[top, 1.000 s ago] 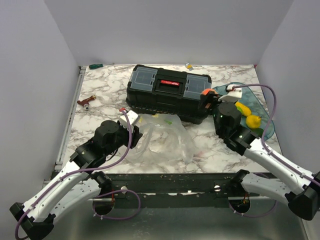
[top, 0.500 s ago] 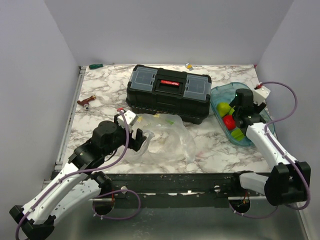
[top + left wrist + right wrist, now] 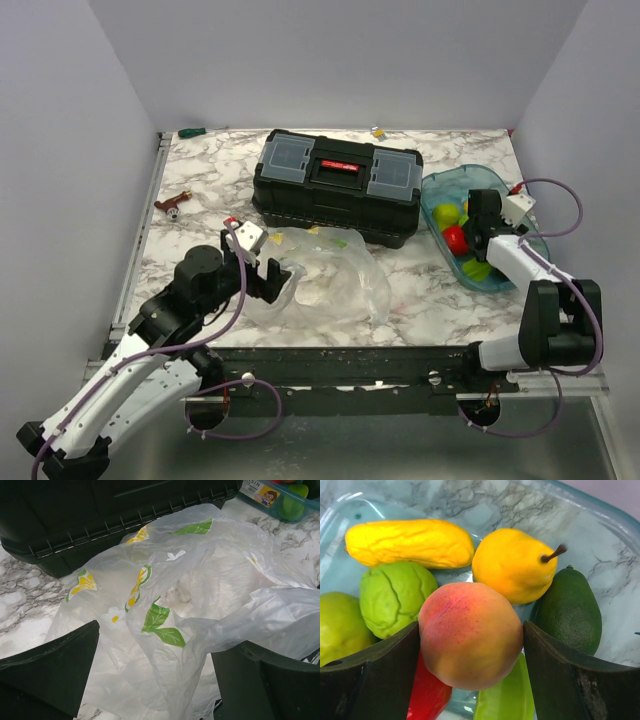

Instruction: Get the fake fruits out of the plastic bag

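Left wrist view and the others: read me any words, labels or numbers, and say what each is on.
"KSIN", start cut off by the frame edge: sticker on the blue tray.
Red label on the black toolbox: too small to read.
Plastic bag: printed flowers and leaves, no words.

The work surface is 1 table (image 3: 215,170) with a white marble-pattern top veined in grey. 3 plain, matte, pale grey-lilac walls enclose it: the back wall (image 3: 340,60), the left wall (image 3: 60,180) and the right wall (image 3: 590,130). A metal rail (image 3: 139,230) runs along the table's left edge. A dark metal beam (image 3: 340,365) spans the near edge. Below it lies a dull grey metal surface (image 3: 380,450). Lighting is even and diffuse, and shadows are soft.
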Robot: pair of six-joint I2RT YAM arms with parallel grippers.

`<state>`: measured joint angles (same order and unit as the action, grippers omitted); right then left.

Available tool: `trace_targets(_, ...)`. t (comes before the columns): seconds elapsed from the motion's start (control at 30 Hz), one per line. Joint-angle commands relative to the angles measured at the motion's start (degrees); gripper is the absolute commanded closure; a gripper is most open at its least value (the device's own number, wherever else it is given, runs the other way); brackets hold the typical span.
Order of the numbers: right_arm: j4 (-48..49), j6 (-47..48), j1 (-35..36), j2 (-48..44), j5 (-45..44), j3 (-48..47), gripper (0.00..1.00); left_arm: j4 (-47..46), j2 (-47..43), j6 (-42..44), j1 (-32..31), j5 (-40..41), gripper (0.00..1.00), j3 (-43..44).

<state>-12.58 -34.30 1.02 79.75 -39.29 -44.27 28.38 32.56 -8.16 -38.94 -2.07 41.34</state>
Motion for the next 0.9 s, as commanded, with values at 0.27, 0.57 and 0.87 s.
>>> trace_targets(0.27,-0.25,2.37,-0.21,-2.22,4.49,0.25,0.23,1.67,-8.06,-3.19,0.44,-0.24,0.01,6.73)
trace_targets(0.57,-6.71,4.32,-0.14,-15.05,11.25,-0.84,0.0,-1.43,-13.45,-6.4,0.44,0.65,0.01,10.81)
trace_targets(0.87,-8.39,3.87,-0.05,-29.39,37.96,-4.48,0.0,-1.47,-15.56,-7.39,0.37,1.5,0.01,12.3)
